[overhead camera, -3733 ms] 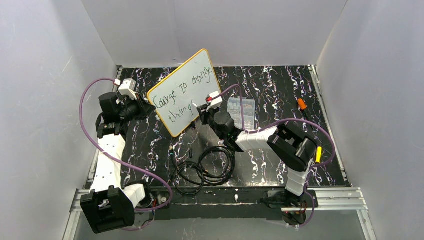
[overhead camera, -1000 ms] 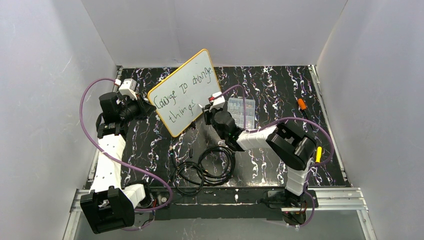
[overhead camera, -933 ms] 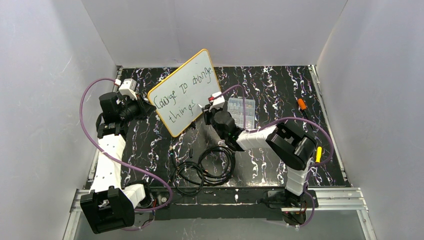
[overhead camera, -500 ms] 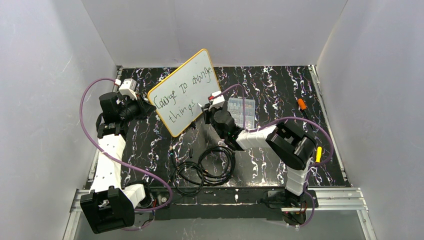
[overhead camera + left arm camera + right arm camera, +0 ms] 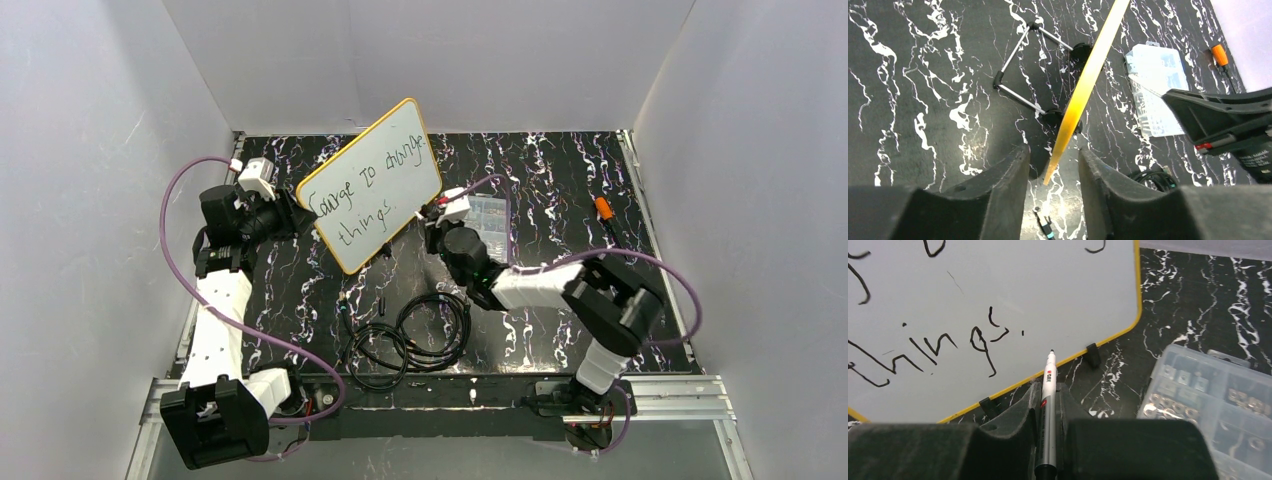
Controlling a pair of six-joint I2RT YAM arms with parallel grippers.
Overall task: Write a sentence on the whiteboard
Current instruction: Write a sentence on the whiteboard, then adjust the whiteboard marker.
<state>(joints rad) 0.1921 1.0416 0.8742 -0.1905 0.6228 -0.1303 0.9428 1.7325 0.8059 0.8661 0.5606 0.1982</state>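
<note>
The yellow-rimmed white whiteboard (image 5: pixel 370 185) with its dark handwritten sentence (image 5: pixel 335 200) leans near the table's (image 5: pixel 560 170) far-left corner. The left hand (image 5: pixel 1053 152) sits loose round its edge (not pinching). The right hand (image 5: pixel 1048 386) squeezes a grey marker pen (image 5: pixel 1049 371), and a push could tip the board.

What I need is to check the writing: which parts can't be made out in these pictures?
- Left wrist view: the whiteboard is edge-on, so its face is hidden.
- Right wrist view: the sentence is cut off by the top and left edges.
- Top view: lettering small but readable.
</note>
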